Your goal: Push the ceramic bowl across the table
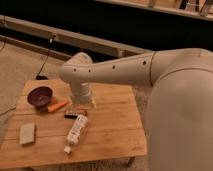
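Camera view: you have the ceramic bowl (40, 96) standing near the far left corner of the table (116, 125), with an orange carrot-like object (57, 106) just beside it. The gripper (80, 106) hangs just right of both, low over the table; its state cannot be told.

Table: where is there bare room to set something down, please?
Bare: the right half of the table, beyond the white bottle; also between beige sponge and bottle. Crowded back left: ceramic bowl, orange carrot-like object, claw right of them.
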